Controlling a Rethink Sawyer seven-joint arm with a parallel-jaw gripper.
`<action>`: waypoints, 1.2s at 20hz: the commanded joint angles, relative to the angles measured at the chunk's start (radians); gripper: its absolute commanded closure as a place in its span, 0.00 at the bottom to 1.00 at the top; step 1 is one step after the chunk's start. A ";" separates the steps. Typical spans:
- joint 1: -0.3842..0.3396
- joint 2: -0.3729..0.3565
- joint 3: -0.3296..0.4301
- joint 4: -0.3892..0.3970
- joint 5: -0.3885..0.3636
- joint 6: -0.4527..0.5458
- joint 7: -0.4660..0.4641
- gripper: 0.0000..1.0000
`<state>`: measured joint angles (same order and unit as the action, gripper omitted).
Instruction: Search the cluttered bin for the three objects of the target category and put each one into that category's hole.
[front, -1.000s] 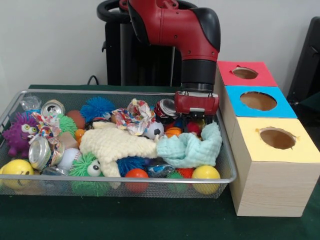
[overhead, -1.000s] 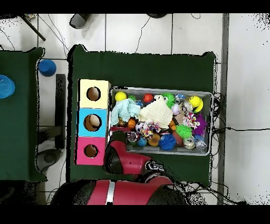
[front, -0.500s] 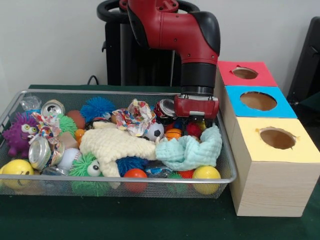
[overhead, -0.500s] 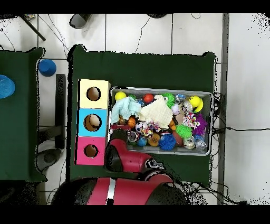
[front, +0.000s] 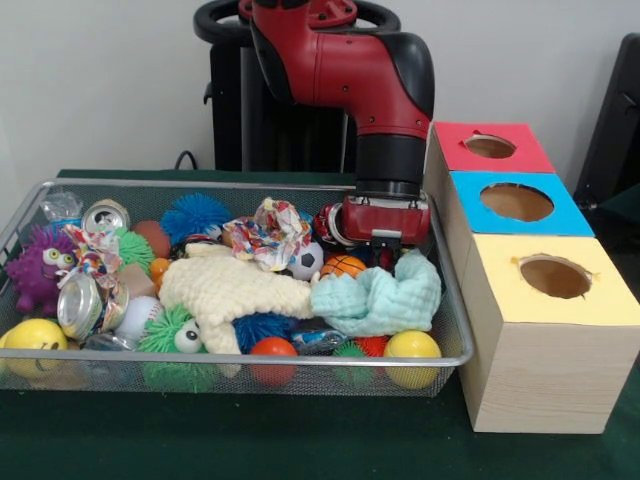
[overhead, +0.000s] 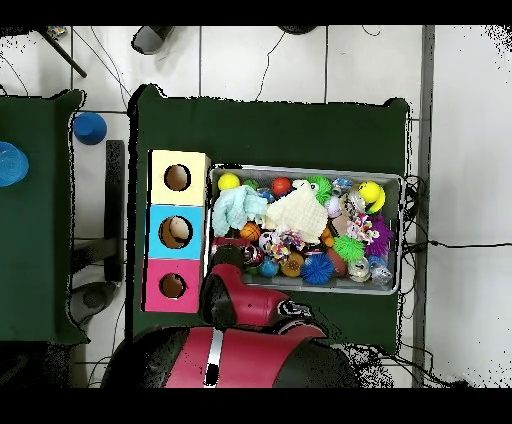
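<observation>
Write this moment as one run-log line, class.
arm: over bin's box end | pincer: low among clutter, fingers hidden | below it: small basketball, mint cloth | holes: red, blue, yellow

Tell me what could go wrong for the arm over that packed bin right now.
The gripper hangs low beside the light green cloth, so it might snag the fabric. The small basketball sits in tight clutter and could roll away if nudged. The arm is also close to the red box.

I see the red gripper (front: 386, 243) low inside the wire mesh bin (front: 240, 362), just behind the pale green cloth (front: 375, 297).
</observation>
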<state>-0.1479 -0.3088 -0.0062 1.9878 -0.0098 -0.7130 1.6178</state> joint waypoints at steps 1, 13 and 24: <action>-0.023 0.232 0.049 -0.090 0.051 0.206 0.172 1.00; -0.014 -0.008 0.040 0.056 0.040 0.378 0.127 1.00; -0.015 -0.175 0.050 0.121 0.002 0.510 0.163 1.00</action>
<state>-0.1479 -0.4605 -0.0072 2.0417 -0.0094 -0.3779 1.6178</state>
